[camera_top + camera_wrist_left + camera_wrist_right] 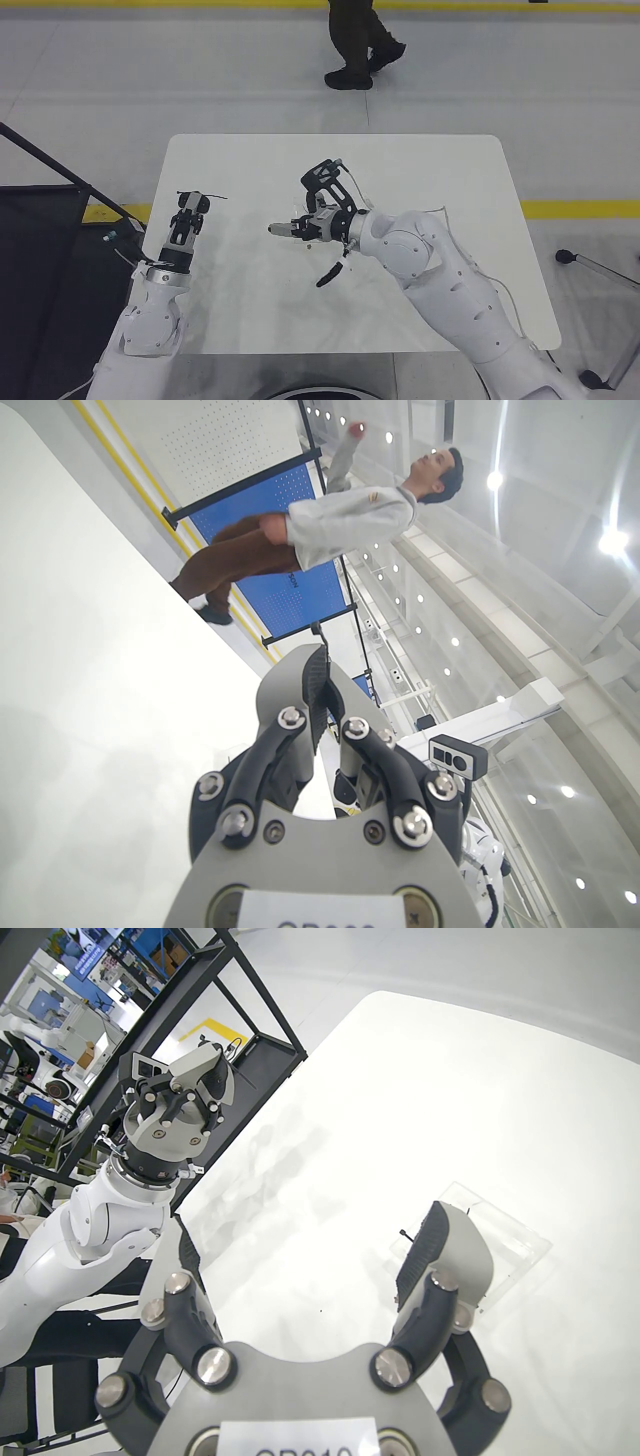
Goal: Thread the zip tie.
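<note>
Left gripper (192,203): it stands in the left part of the top view, above the left side of the table, pointing to the far edge. The two pads (314,680) are pressed together and pinch the zip tie.
Zip tie (215,196): a thin black strip. It is held at the tip of the left gripper and sticks out to the right, above the table surface, not touching it.
Right gripper (307,1228): in the top view it is near the middle of the frame, well apart from the left gripper. Its fingers (425,1248) are spread wide, with nothing between them.
Clear tray (520,1243): a flat transparent tray that lies on the table just beyond the right gripper. One finger hides part of it. Some thin black thing lies in it, but I cannot tell what it is.
Table (450,180): white, with round corners.
</note>
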Robot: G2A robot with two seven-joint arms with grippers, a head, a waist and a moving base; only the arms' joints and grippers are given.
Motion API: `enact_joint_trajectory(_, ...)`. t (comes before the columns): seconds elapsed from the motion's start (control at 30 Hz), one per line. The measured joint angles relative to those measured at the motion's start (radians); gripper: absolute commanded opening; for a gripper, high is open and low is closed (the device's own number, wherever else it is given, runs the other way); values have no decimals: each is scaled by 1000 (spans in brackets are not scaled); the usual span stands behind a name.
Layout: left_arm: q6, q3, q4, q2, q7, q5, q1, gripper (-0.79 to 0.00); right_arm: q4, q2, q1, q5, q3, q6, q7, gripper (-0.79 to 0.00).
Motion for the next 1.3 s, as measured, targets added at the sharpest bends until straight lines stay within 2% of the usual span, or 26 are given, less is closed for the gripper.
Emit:
enact_joint_trajectory(0.17,12,2,-3,0,-5,-1,-4,-785,0,-5,5,-38,-33,0,17,0)
enact_joint_trajectory(0.47,43,18,-1,-2,-25,13,-28,-785,165,-75,166,-182,-201,172,69,0)
enact_joint_trajectory(0.6,43,18,-1,-2,-25,13,-28,-785,242,-109,230,-202,-256,216,114,-132)
enact_joint_trajectory(0.77,43,18,-1,-2,-25,13,-28,-785,335,-155,297,-206,-309,270,172,-249)
enact_joint_trajectory(0.83,43,18,-1,-2,-25,13,-28,-785,368,-170,315,-201,-321,285,183,-274)
enact_joint_trajectory(0.93,43,18,-1,-2,-25,13,-28,-785,413,-193,340,-197,-339,303,204,-246)
enact_joint_trajectory(1.07,43,18,-1,-2,-25,13,-28,-785,461,-219,366,-192,-357,309,238,-268)
enact_joint_trajectory(1.23,43,18,-1,-2,-25,13,-28,-785,509,-246,386,-200,-376,318,267,-409)
enact_joint_trajectory(1.3,43,18,-1,-2,-25,13,-28,-785,526,-257,390,-197,-380,317,268,-437)
